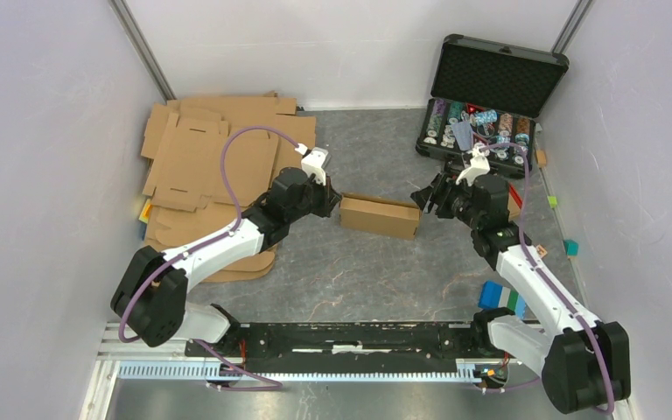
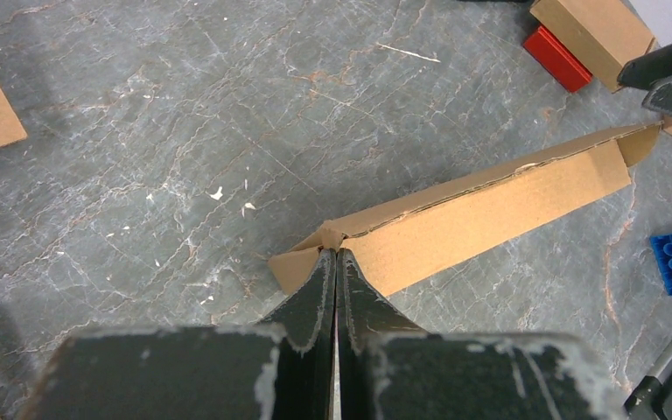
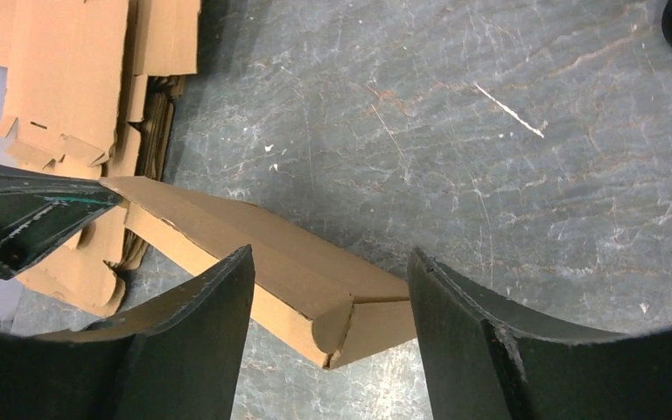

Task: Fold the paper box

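Grey marbled counter [image 1: 359,271] w/ pale walls [image 1: 44,131] round it. Left tool [image 2: 333,254] shut, tips at one end of the cardboard box [image 1: 380,215]. Right tool [image 3: 331,258] open, astride the other end.

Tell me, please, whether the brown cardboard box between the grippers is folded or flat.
Folded: the brown cardboard box shows raised walls and a lid over them.
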You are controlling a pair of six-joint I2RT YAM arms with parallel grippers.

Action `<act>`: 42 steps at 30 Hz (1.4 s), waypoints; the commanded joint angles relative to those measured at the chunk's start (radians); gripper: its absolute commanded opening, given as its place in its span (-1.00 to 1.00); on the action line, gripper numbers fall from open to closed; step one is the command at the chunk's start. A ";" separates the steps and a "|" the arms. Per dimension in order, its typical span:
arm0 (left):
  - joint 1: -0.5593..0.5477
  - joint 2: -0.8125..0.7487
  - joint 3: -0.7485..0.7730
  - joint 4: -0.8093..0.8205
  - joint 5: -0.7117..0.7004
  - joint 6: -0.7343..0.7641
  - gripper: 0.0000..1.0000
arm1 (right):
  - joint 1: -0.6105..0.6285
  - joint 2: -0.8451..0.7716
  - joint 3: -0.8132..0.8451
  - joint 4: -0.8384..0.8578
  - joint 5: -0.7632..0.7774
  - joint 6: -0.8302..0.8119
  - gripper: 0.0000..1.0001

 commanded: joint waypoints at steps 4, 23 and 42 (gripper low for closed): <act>-0.013 0.000 0.034 -0.015 -0.014 0.044 -0.96 | -0.003 -0.029 -0.078 0.075 0.038 0.058 0.36; -0.018 -0.008 0.032 -0.030 -0.017 0.028 -0.64 | -0.003 -0.048 -0.208 0.084 0.037 0.013 0.12; 0.129 -0.071 -0.032 0.127 0.312 -0.277 0.08 | -0.004 -0.033 -0.251 0.126 -0.014 -0.006 -0.09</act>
